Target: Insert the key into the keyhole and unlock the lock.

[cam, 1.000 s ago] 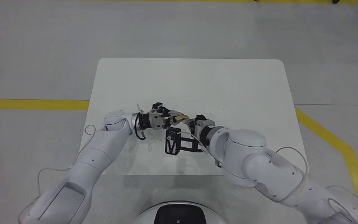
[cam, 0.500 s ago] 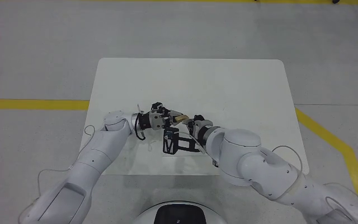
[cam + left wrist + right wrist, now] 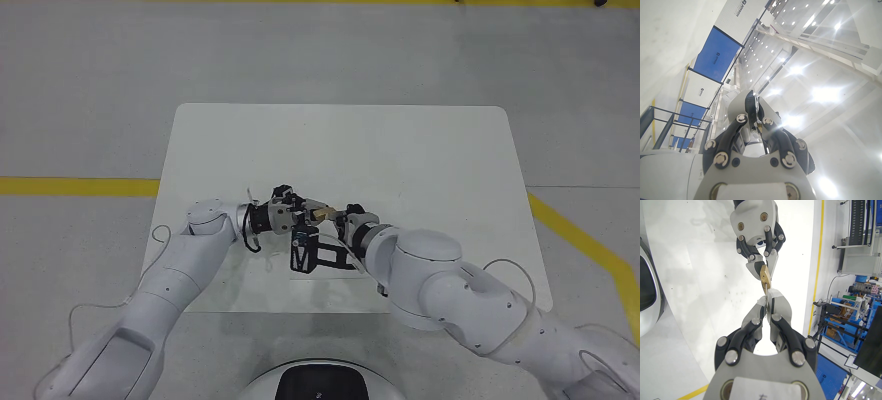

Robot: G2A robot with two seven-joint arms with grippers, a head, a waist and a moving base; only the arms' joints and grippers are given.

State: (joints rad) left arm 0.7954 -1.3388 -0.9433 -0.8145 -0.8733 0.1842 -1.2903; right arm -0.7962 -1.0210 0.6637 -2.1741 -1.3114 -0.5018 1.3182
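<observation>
Over the near middle of the white tabletop (image 3: 400,150) the 2 arms meet tip to tip. The left end effector (image 3: 763,271) is clamped on the brass lock (image 3: 765,275), its fingers (image 3: 772,262) pressed against both flat sides of the body, with the lock's keyhole end pointing toward the other arm. The right end effector (image 3: 768,295) is closed tight on the head of the key (image 3: 765,286). The key's thin blade runs straight from those fingertips to the keyhole end of the lock and touches it there; how far the blade sits inside cannot be told. In the top view the lock (image 3: 322,212) shows as a small tan piece between the left end effector (image 3: 305,212) and the right end effector (image 3: 338,218), both end effectors held well above the tabletop and the arms coming in from its 2 near corners.
</observation>
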